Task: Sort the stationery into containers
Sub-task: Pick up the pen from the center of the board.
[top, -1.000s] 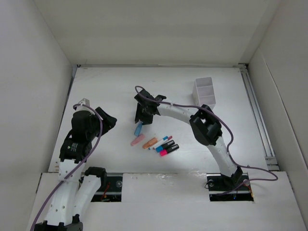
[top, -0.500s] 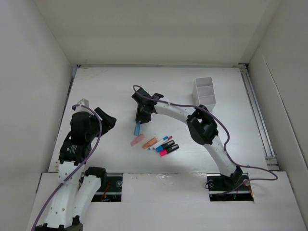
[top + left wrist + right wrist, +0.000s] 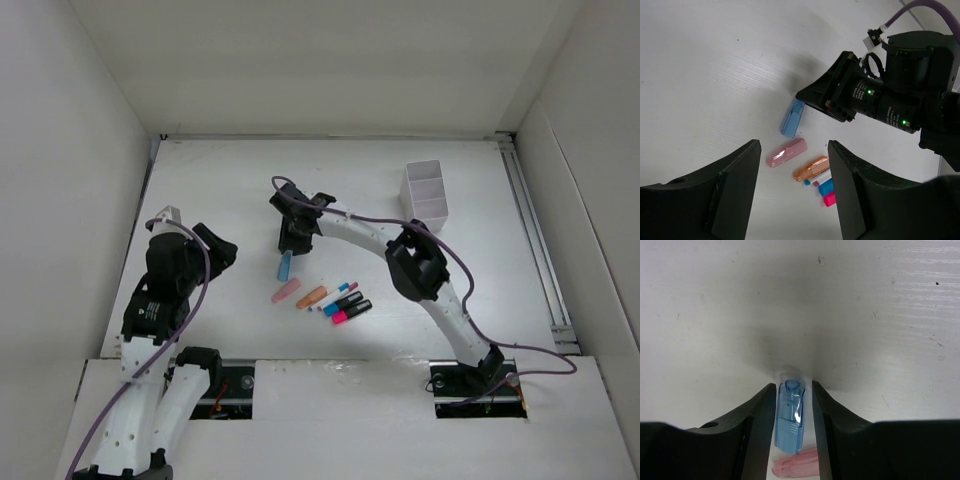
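Well above the bench [image 3: 220, 180], left gripper [image 3: 224, 252]: jaws partly apart, empty, well left of the blue piece [image 3: 789, 415].
Black markers [image 3: 348, 308]: nearer and right of the blue piece, thin pen [image 3: 342, 290] alongside.
Pink piece [image 3: 286, 292], orange piece [image 3: 311, 296]: just nearer than the blue piece.
Right gripper [image 3: 793, 386]: narrow, fingers flanking the blue piece's far end; not pinching it.
White box [image 3: 430, 208]: far right of the blue piece, well apart.

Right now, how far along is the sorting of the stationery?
Done: nothing that shows; no piece is visible in the box. In hand: nothing; the right gripper straddles the blue piece, away from the box. Left: blue piece, pink piece, orange piece, pen and markers lie on the table; the left gripper is open, empty.
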`<state>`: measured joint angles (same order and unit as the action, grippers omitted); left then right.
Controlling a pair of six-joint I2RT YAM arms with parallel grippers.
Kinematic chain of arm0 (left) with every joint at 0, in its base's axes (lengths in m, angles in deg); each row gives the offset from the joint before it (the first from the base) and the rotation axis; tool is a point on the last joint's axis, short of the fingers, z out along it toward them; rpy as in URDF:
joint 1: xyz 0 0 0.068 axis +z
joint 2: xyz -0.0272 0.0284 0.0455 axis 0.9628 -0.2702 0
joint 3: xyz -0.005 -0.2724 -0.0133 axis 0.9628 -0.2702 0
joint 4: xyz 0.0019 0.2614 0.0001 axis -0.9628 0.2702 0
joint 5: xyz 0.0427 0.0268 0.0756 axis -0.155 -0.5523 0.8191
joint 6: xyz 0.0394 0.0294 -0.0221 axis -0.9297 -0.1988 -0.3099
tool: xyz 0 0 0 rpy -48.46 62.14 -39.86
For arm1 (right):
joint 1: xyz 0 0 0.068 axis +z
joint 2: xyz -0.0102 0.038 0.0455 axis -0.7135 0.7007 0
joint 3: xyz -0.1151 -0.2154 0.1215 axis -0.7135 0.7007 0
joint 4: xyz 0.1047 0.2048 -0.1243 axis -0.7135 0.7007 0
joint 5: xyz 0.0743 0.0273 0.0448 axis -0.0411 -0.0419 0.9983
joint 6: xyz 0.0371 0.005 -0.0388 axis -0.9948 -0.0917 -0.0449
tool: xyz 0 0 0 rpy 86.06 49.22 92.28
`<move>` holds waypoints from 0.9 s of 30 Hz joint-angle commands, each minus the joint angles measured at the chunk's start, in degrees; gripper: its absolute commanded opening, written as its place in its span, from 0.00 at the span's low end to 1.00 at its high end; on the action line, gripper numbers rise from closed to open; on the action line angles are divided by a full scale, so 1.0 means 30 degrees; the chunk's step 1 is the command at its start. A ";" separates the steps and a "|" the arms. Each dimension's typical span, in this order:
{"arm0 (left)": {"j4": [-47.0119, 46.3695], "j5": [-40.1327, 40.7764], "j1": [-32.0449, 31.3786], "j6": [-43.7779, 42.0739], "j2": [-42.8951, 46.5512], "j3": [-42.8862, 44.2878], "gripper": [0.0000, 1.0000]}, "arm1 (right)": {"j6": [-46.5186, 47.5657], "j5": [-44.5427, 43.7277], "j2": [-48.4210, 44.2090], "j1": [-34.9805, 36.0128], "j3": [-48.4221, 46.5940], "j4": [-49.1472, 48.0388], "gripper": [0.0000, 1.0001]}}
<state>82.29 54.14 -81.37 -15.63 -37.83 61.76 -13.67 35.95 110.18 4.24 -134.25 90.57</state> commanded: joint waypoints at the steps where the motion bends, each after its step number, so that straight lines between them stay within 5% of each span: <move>1: 0.0302 0.0845 -0.0053 -0.0027 0.0424 0.0603 0.53 | 0.0439 -0.1774 0.0986 0.0348 -0.0328 0.2057 0.41; 11: 0.1125 0.1932 -0.0053 -0.0203 0.0601 0.2185 0.53 | 0.0615 -0.2536 0.2012 0.1110 -0.1705 0.3436 0.44; 16: 0.1125 0.1729 -0.0053 -0.0203 0.0982 0.2011 0.53 | 0.0615 -0.2538 0.2361 0.1490 -0.1910 0.3611 0.34; 23: 0.1299 0.1434 -0.0403 -0.0203 0.1334 0.1599 0.53 | 0.0439 -0.2482 0.2947 0.1490 -0.2818 0.4080 0.34; 25: 0.1301 0.1434 -0.0404 -0.0203 0.1334 0.1425 0.53 | 0.0439 -0.2160 0.2949 0.1490 -0.2820 0.4080 0.19; 27: 0.1301 0.1434 -0.0404 -0.0203 0.1334 0.1424 0.53 | 0.0207 -0.1516 0.2773 0.1287 -0.2820 0.4080 0.15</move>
<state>86.33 58.75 -82.27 -15.63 -34.16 66.28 -12.47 28.57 114.66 7.45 -143.25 98.61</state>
